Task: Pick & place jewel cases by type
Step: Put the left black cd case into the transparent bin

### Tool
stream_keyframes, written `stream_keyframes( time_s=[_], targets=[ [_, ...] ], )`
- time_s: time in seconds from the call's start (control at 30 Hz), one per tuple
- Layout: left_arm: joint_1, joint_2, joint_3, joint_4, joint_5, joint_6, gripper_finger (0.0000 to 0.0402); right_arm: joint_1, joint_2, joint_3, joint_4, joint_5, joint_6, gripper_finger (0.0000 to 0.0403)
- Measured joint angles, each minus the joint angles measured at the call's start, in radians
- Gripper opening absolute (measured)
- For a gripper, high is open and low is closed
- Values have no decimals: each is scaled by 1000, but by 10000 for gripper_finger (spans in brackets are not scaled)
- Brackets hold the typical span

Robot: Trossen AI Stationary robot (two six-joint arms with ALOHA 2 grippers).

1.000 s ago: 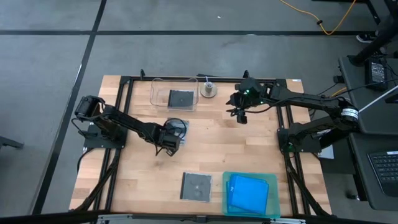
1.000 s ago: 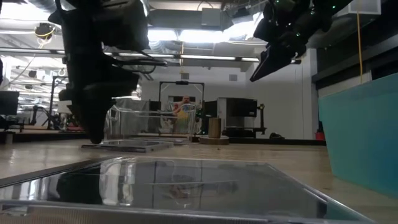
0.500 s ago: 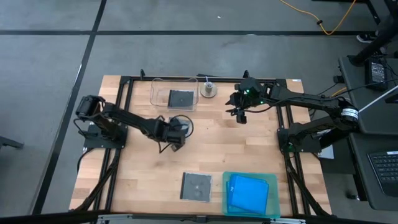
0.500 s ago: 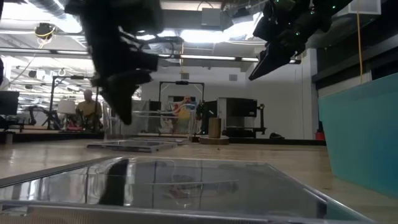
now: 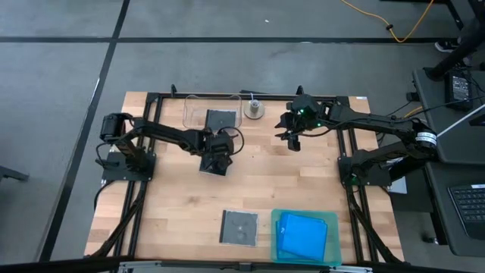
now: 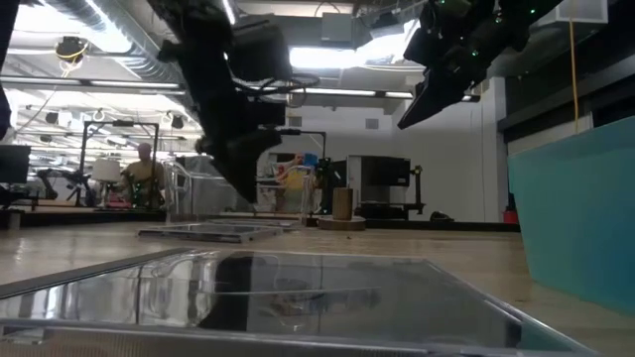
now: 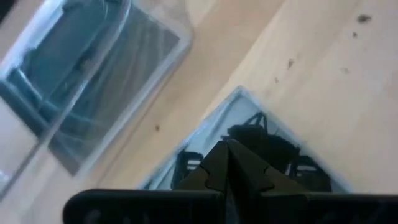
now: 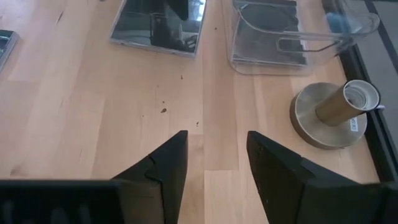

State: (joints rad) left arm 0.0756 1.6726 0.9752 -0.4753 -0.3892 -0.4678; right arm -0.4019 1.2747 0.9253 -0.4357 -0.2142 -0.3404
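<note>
Left arm: reaches from frame left toward centre. Left gripper (image 5: 214, 154), fingers together with nothing seen between them, hovers over a grey case (image 5: 215, 162) lying flat on the table (image 5: 167, 197) left of centre.

Tub (image 5: 213, 114), upper centre-left: clear, one grey case (image 5: 220, 119) inside.

Grey case (image 5: 238, 227), lower centre: flat on the boards, just left of the tray.

Tray (image 5: 332, 226), lower centre-right: teal, holding the stacked blue cases (image 5: 303, 235).

Right gripper (image 5: 294, 139), upper centre-right: fingers apart, empty, raised over bare wood, waiting.

Step in hand, as judged: blue cases appear sorted; two grey cases remain outside the tub. Next move likely calls for the left fingers to stay shut and push the case beneath toward the centre.
</note>
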Motion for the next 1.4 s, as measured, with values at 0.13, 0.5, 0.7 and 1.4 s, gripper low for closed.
stream_keyframes(
  time_s=[0.13,0.5,0.7,1.4],
  targets=[
    [21,49,0,43,56,34,2,0,0,0,-2,0,17,169],
    [-57,135,3,256,307,140,3,0,0,0,-4,0,18,169],
    [-139,137,9,307,550,373,1,0,0,0,5,0,-2,169],
    [-409,28,104,-80,331,-42,3,69,313,-1,77,-180,-115,169]
  ],
)
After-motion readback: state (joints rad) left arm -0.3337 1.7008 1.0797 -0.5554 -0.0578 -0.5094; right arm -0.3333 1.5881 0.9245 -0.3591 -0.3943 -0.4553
